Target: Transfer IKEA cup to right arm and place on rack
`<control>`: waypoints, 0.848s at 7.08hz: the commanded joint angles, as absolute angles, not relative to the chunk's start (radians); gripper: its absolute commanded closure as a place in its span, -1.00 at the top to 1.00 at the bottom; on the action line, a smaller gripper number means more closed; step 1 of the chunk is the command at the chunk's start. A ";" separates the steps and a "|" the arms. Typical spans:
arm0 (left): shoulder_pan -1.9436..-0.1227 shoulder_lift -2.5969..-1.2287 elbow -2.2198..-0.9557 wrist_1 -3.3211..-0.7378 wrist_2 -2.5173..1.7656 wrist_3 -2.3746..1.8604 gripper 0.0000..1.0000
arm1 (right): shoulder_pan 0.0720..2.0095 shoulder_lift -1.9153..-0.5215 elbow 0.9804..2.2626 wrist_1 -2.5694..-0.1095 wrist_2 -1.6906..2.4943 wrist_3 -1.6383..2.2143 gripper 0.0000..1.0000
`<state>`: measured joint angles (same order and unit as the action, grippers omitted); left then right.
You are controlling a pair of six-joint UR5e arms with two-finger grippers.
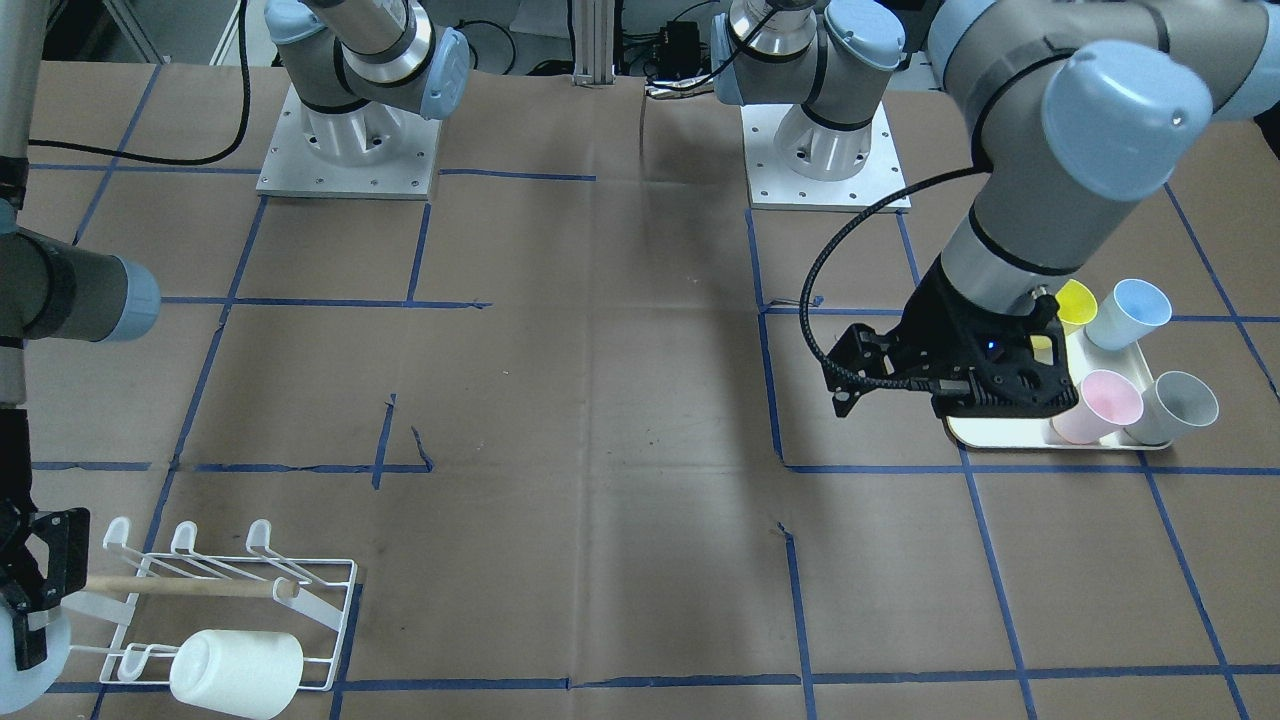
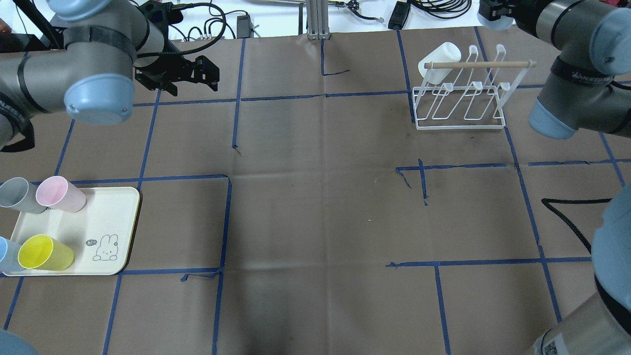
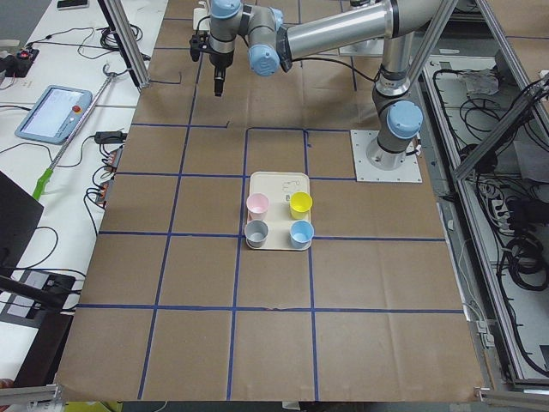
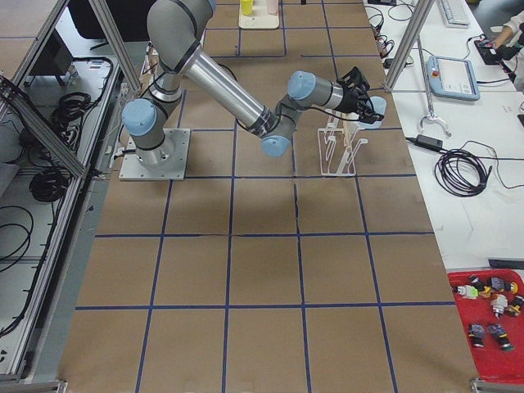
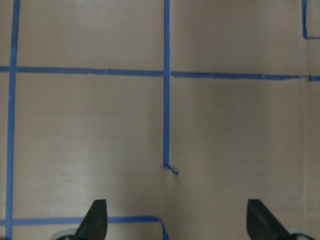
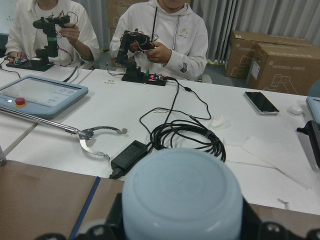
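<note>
My right gripper (image 1: 28, 590) is shut on a pale-blue cup (image 6: 180, 195), held on its side just beyond the far end of the white wire rack (image 2: 461, 106). The cup also shows in the overhead view (image 2: 494, 17) and the front view (image 1: 40, 655). The rack (image 1: 230, 600) has a wooden dowel (image 2: 478, 64) across it and a white cup (image 2: 438, 60) upturned on one prong. My left gripper (image 5: 175, 220) is open and empty, high over bare table, away from the tray.
A cream tray (image 2: 106, 217) with a rabbit drawing sits at the table's left, with grey (image 2: 17, 195), pink (image 2: 60, 194), yellow (image 2: 43, 252) and blue (image 2: 6, 255) cups on it. Operators sit at a white desk (image 6: 165, 115) beyond the table's far edge.
</note>
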<state>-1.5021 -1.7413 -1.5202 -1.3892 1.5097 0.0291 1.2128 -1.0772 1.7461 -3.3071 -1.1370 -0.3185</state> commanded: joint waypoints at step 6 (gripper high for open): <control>-1.505 -1.618 -1.589 -1.540 1.532 -0.047 0.99 | 1.172 -0.994 1.744 -3.338 -1.124 -0.334 -0.82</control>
<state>-1.5047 -1.6169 -1.5750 -1.5451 1.5296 -0.0229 1.1686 -0.9903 1.7269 -3.3255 -1.1245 -0.3380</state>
